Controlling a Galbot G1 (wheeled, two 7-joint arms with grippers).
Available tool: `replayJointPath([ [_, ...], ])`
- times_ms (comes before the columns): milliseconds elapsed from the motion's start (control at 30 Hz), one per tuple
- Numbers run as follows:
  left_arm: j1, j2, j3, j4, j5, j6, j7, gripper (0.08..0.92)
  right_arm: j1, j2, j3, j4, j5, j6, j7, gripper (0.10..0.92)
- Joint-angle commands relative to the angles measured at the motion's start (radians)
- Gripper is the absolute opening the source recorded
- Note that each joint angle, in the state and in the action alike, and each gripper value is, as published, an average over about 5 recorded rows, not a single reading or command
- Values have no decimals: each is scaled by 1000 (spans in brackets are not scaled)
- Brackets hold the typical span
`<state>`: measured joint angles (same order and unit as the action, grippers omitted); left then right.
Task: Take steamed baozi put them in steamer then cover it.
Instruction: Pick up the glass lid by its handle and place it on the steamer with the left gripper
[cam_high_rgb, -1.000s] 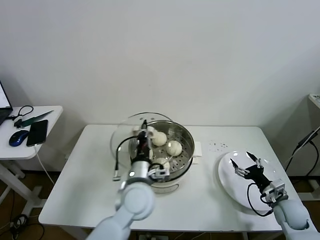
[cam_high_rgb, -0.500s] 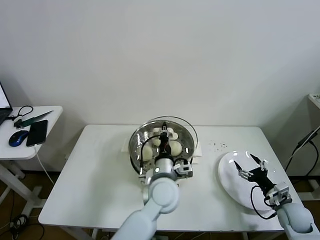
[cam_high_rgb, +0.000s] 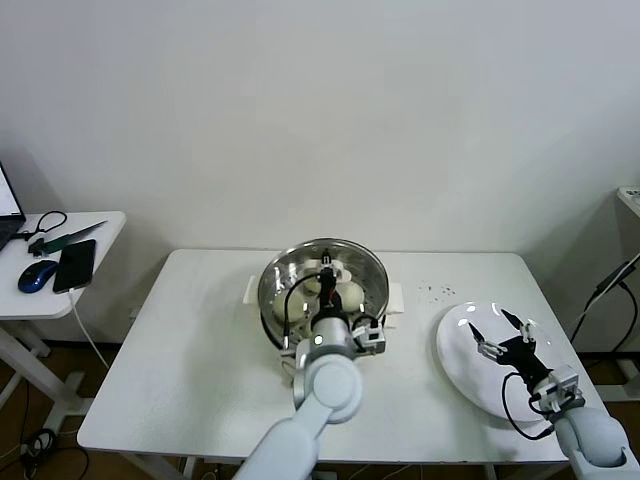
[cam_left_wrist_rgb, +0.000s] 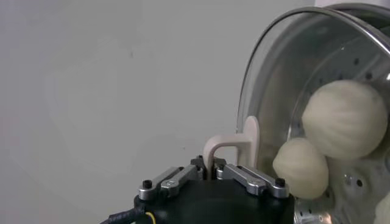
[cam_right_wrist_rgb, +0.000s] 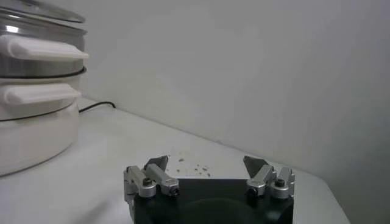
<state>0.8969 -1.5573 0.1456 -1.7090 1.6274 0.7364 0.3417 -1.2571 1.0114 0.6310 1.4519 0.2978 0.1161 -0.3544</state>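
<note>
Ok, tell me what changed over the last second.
The left tool, shut on the glass lid's handle, carried the glass lid from the steamer's left side rightward and brought it over the steamer, covering the baozi. The right tool stayed open over the plate.

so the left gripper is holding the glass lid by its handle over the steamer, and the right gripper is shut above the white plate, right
Not quite: the right gripper is open, its fingers spread wide apart, as the right wrist view shows; it hovers above the white plate. The rest holds: the left gripper is shut on the handle of the glass lid over the steamer.
</note>
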Motion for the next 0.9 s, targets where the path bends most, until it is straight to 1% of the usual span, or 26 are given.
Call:
replayJointPath([
  [33, -3, -13, -10, 26, 34, 24, 5, 159, -3, 1, 3, -1, -1, 2, -1, 823],
  [600, 1, -12, -2, 41, 32, 25, -1, 159, -5, 3, 10, -10, -2, 9, -6, 823],
  [900, -2, -13, -4, 50, 40, 10, -28, 159, -8, 3, 15, -14, -1, 12, -10, 823],
])
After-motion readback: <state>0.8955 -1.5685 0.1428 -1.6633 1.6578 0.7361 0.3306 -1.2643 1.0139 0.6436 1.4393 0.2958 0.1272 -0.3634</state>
